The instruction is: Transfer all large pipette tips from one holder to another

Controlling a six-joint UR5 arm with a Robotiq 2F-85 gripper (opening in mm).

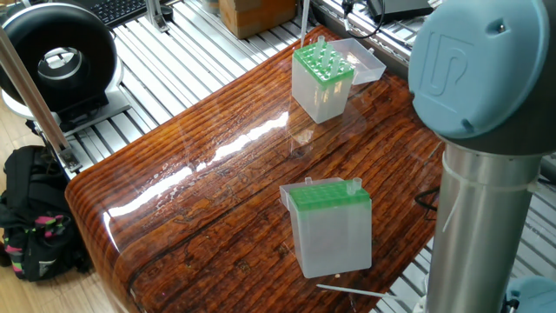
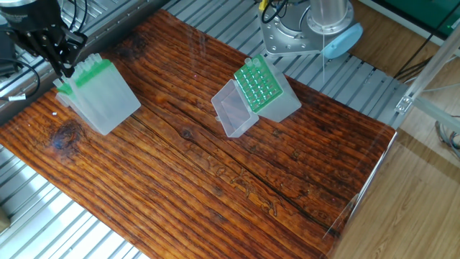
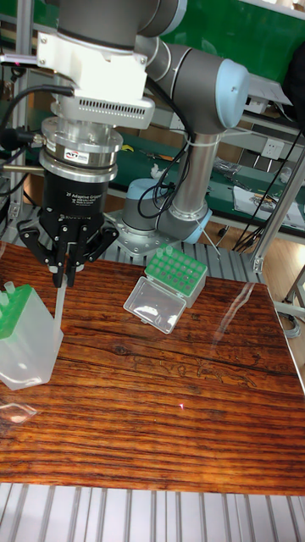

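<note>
Tips (image 2: 90, 66) poke up out of the tilted box (image 3: 25, 347) at the far left of the tall view. That box leans over, with one side off the surface (image 3: 169, 406).

Just right of its top hangs the claw (image 3: 68, 269). The claw is pinched tight on one tip (image 3: 58, 309). This tip hangs straight down, fat end up in the claw and thin end low beside the box wall. I cannot tell if the thin end is out of its hole yet. The lean makes me think it may be stuck and pulling the box up.

Further right, well apart, sits the open box (image 3: 175, 275), with its clear lid (image 3: 155, 306) lying flat in front. Most of its holes look empty. In one fixed view a corner tip (image 1: 354, 184) stands in it.

So the open box lies to the right of the claw. I think the held tip must come up free first, then go right, staying straight up and down.
</note>
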